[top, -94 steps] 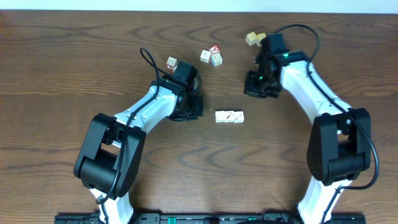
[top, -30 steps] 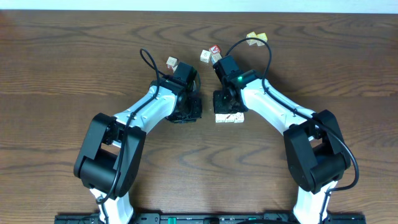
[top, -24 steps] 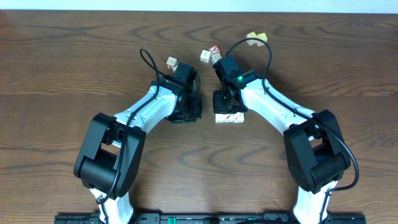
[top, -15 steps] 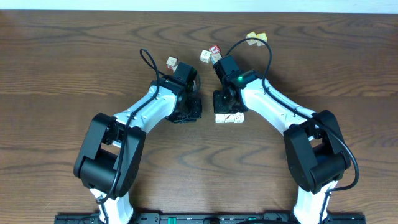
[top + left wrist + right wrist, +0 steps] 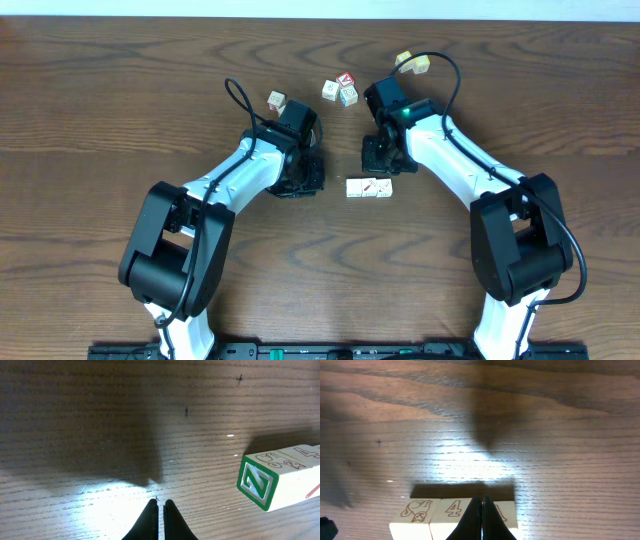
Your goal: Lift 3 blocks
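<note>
Fingers on both arms were pressed together with nothing between them. The left fingers [image 5: 154, 519] hung just over bare bench [image 5: 75, 420]. The right fingers [image 5: 479, 516] pointed down at the row of three blocks [image 5: 451, 512], with their tips near the seam between the block marked 4 and its neighbour. Whether those tips touched the wood could not be told.

From overhead the row of three blocks [image 5: 369, 188] lay flat near the middle of the bench, at 6 o'clock of the right fingers [image 5: 377, 160] and 3 o'clock of the left fingers [image 5: 298, 178]. In the left wrist view the row [image 5: 285, 477] showed an end face bordered in green around a Z.

A red-topped cluster [image 5: 342, 88] sat at 12 o'clock of the row. A pale yellow pair [image 5: 411, 62] sat at 1 o'clock and two cubes at 10 o'clock.
</note>
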Robot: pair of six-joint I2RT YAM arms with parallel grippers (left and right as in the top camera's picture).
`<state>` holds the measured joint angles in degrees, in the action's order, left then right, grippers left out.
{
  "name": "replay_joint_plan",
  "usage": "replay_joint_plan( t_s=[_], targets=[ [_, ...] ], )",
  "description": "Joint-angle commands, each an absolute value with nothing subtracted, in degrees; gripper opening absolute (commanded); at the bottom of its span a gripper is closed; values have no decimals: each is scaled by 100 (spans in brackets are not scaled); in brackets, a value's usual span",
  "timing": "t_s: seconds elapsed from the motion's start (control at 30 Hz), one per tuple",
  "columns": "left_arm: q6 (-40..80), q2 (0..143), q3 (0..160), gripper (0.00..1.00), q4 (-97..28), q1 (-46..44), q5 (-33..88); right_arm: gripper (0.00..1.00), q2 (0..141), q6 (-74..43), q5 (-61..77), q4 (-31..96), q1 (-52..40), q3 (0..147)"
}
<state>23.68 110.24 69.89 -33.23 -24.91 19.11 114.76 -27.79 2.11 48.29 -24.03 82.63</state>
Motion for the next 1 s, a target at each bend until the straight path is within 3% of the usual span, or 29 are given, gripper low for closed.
replay_joint_plan(
  t_s=[0.0, 0.97],
  targets=[
    [2298, 10936, 7048, 7, -3339, -2497, 1835, 1, 11546, -2694, 156, 4845, -2502, 8285],
    [2298, 10936, 7048, 7, -3343, -2497, 1835, 1, 11546, -2742, 152, 4862, -2657, 8075]
  ],
)
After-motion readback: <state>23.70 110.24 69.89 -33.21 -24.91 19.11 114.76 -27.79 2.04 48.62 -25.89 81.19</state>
